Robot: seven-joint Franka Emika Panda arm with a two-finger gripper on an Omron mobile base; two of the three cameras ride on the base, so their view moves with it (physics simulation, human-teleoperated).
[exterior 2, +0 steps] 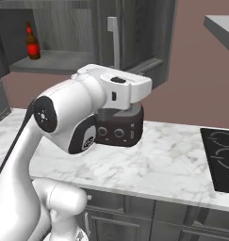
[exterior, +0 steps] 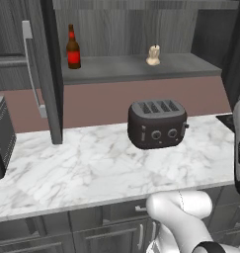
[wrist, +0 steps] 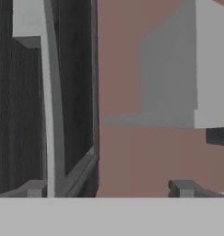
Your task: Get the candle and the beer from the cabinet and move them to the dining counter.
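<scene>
On the marble wall counter, nearest the base, the toaster stands as the landmark for this note. The arm's elbow and wrist rise in front of the toaster in the right base view and hide part of it.

In the hand view the gripper has its two dark tips set wide apart with nothing between them; it looks along the edge of an open cabinet door, close beside that door's silver bar handle.

Above and behind the toaster, the cabinet stands open, its shelf exposed. The candle sits upright on that shelf almost straight above the toaster. The beer stands upright on the same shelf, well to the left of the toaster and well apart from the candle, near the left door's inner edge.

Judgement: the doors appear done with, and the step in hand is the first reach into the shelf; neither item is grasped yet.

- The hand should back clear of the door edge before it swings in.
- The approach should run level, over the toaster, with the jaws kept wide.
- The candle is short with a lumpy base; a grip low on its body looks safest.
- The bottle is tall and slim, so a knock could topple it; it is better gripped on the body below the neck.
</scene>
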